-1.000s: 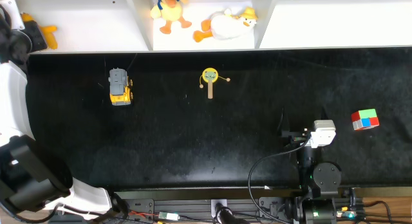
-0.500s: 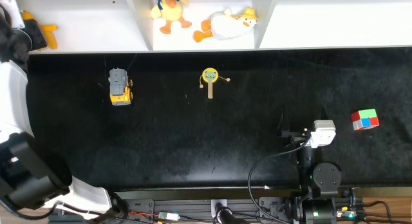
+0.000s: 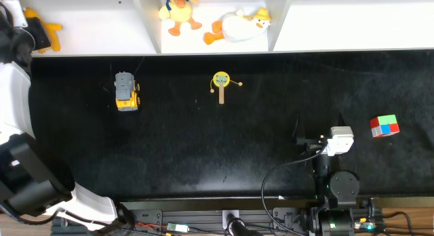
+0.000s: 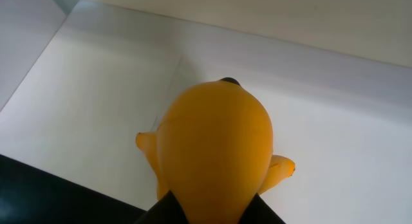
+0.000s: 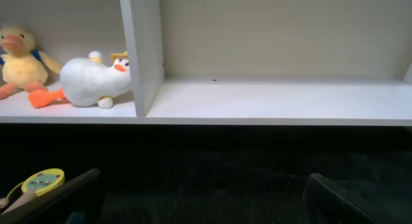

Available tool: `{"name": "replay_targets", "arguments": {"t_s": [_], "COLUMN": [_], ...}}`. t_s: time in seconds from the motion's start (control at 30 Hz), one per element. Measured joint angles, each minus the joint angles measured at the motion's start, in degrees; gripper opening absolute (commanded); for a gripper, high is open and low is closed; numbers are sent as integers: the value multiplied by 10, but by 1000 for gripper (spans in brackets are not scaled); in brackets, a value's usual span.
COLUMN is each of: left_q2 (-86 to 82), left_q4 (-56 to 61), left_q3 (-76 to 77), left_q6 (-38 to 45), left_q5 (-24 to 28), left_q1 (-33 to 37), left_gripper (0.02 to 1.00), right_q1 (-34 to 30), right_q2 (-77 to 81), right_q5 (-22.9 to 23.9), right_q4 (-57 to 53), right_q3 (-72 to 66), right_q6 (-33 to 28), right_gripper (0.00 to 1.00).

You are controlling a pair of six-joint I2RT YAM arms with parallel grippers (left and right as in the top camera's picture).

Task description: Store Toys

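My left gripper is at the shelf's left compartment, shut on an orange and black plush toy. The toy's round orange body hangs over the compartment's white floor, with my fingers below it. A yellow toy truck, a yellow rattle drum and a coloured cube lie on the black table. High over the table at the right, my right gripper is open and holds nothing; its fingers stand wide apart.
A yellow duck plush and a white duck plush sit in the shelf's middle compartment; both ducks also show in the right wrist view. The right compartment holds nothing. Cables run along the table's front edge.
My left gripper has carried the orange toy slightly farther into the left compartment. The right arm has not moved.
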Motion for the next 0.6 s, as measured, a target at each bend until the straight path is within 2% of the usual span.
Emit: {"name": "replay_targets", "arguments": {"t_s": [0.07,0.3,0.33,0.37,0.43,0.6], "left_q2": [0,0,0,0,0,4], "left_q4": [-1,-2,-2,-2,-2,-3], "left_q3": [0,0,0,0,0,0], "left_q6": [0,-6,-8,-9,-10,-12], "left_q5": [0,0,1,1,2,2], "left_q1": [0,0,0,0,0,0], "left_gripper": [169,367,417,549,726,985], "right_q1": [0,0,0,0,0,0], "right_q2": [0,0,0,0,0,0], "right_q5": [0,0,0,0,0,0], "right_q4": [0,0,0,0,0,0], "right_q3": [0,0,0,0,0,0], "right_q6": [0,0,0,0,0,0], "right_gripper": [996,996,993,993,996,993]}}
